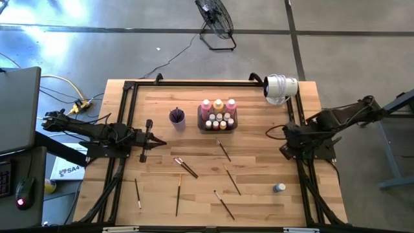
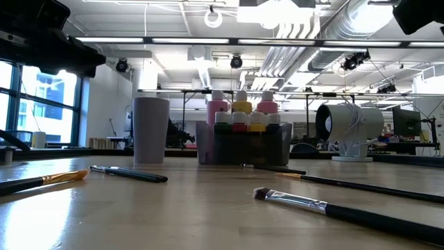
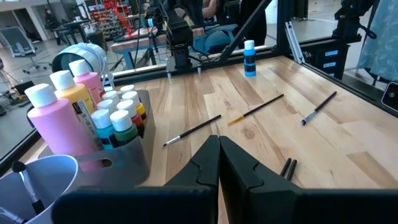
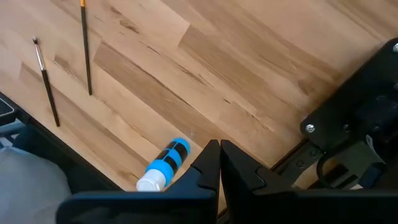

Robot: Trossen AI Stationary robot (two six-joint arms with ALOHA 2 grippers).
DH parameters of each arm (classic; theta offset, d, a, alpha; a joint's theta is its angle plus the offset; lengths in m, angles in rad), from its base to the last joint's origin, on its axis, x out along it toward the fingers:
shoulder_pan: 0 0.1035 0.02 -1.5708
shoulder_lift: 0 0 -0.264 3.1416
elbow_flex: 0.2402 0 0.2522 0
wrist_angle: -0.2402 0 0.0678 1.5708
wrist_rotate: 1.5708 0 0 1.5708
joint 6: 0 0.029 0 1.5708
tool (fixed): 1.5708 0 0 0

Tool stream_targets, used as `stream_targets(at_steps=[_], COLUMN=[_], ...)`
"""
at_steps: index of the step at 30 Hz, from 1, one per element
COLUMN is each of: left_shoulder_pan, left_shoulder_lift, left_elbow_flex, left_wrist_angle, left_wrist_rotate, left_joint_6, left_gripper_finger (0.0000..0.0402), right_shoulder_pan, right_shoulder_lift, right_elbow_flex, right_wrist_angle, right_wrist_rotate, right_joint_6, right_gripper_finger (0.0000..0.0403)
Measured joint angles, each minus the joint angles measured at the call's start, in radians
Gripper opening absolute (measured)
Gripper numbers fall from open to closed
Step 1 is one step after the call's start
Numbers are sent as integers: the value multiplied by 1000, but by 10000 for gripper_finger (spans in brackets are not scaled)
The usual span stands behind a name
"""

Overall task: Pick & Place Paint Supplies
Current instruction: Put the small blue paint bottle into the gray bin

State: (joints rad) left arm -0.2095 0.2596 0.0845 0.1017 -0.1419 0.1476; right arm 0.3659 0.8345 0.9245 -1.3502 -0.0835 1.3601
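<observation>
A dark grey tray (image 1: 217, 127) at the table's far middle holds pink and yellow-orange paint bottles (image 1: 218, 105) and several tiny capped ones (image 3: 118, 112). One small blue bottle (image 1: 279, 188) stands alone near the right front; it also shows in the right wrist view (image 4: 165, 165). Several thin paintbrushes (image 1: 185, 167) lie flat and scattered over the front half of the table. My left gripper (image 1: 160, 142) is shut and level at the left, pointing right across the table, past the front of the tray. My right gripper (image 1: 284, 151) is shut and tipped downward at the right edge, above bare wood near the blue bottle.
A purple cup (image 1: 177, 116) stands just left of the tray. A white cylindrical device (image 1: 280, 88) sits at the far right corner. A black frame (image 1: 129, 103) runs along the table's sides. Bare wood lies between the brushes and the tray.
</observation>
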Motion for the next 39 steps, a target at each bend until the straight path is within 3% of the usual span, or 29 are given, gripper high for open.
stream_targets(at_steps=[16, 23, 26, 34, 39], left_shoulder_pan=[0, 0, 0, 0, 0], left_shoulder_lift=[0, 0, 0, 0, 0], left_elbow_flex=[0, 0, 0, 0, 0], left_wrist_angle=[0, 0, 0, 0, 0], left_wrist_rotate=[-7, -7, -8, -8, -8], left_joint_6=[4, 1, 1, -1, -2], left_gripper_finger=[0, 0, 0, 0, 0], right_shoulder_pan=[455, 549, 574, 599, 598], right_shoulder_lift=[124, 213, 244, 294, 297], right_elbow_flex=[0, 0, 0, 0, 0], right_wrist_angle=[81, 100, 135, 241, 236], right_wrist_rotate=[140, 26, -21, -12, 112], right_joint_6=[573, 799, 819, 811, 696], right_gripper_finger=[3, 3, 3, 5, 3])
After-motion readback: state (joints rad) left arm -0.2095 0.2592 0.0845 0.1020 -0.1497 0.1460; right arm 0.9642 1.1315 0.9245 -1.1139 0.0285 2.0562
